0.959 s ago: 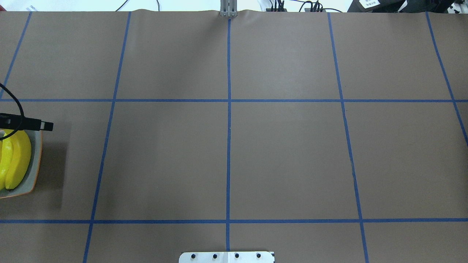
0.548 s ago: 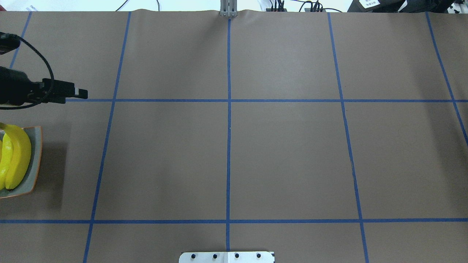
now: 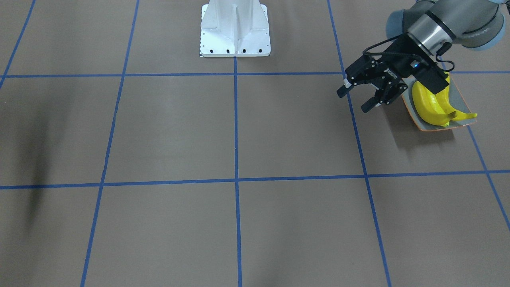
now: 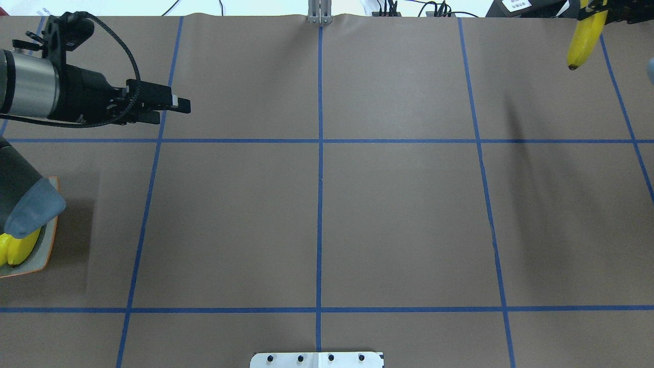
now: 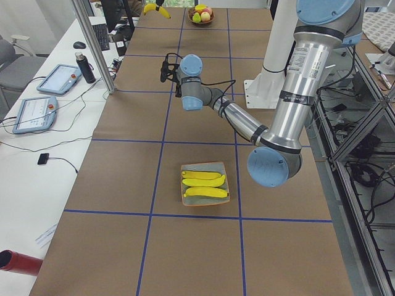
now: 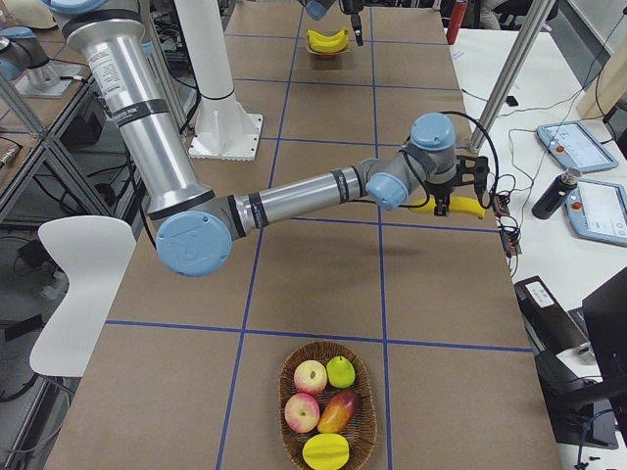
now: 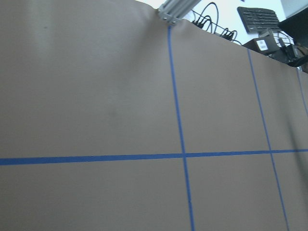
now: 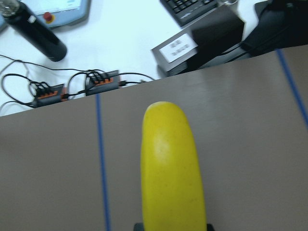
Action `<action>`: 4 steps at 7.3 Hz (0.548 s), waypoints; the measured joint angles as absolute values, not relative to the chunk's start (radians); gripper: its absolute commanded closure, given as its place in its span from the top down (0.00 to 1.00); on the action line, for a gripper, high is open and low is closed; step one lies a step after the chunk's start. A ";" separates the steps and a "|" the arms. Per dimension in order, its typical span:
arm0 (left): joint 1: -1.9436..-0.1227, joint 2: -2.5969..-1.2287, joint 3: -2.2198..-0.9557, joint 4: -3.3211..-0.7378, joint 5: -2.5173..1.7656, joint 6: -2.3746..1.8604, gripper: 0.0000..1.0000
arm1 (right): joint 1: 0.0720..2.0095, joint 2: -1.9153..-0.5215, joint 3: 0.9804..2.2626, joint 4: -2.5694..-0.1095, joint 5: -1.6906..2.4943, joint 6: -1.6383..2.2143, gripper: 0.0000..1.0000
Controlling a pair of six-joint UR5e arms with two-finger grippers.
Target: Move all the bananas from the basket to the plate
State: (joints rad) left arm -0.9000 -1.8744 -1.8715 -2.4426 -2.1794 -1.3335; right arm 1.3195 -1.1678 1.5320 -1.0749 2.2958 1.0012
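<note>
Hovering well away from the plate (image 3: 460, 100), the left tool (image 3: 353, 101) gaped empty; far from it, the right tool (image 6: 456, 199) clamped a banana (image 8: 171, 168).

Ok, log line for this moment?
left jaws: open, empty, away from plate | right jaws: shut on banana, aloft | plate: three bananas | basket: no banana seen

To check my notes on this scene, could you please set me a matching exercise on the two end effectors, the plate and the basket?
Things:
1 left end effector
2 right end effector
3 plate
4 basket

States:
A holds apples
B shut on a banana
C open, empty
D carries three bananas

Pairs: 1-C, 2-B, 3-D, 4-A
</note>
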 measured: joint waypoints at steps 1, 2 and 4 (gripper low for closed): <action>-0.874 -1.927 -1.858 -2.444 -2.174 -1.341 1.00 | 1.263 -1.150 1.594 -1.075 2.294 1.123 0.00; -0.849 -1.967 -1.851 -2.445 -2.172 -1.357 1.00 | 1.202 -1.123 1.648 -1.074 2.289 1.250 0.00; -0.824 -2.002 -1.852 -2.447 -2.171 -1.398 1.00 | 1.084 -1.056 1.716 -1.073 2.250 1.454 0.00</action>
State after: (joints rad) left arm -0.8236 -2.0022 -1.8523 -2.4474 -2.1707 -1.3983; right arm 1.0839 -1.0556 1.7160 -1.0729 2.2503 1.4539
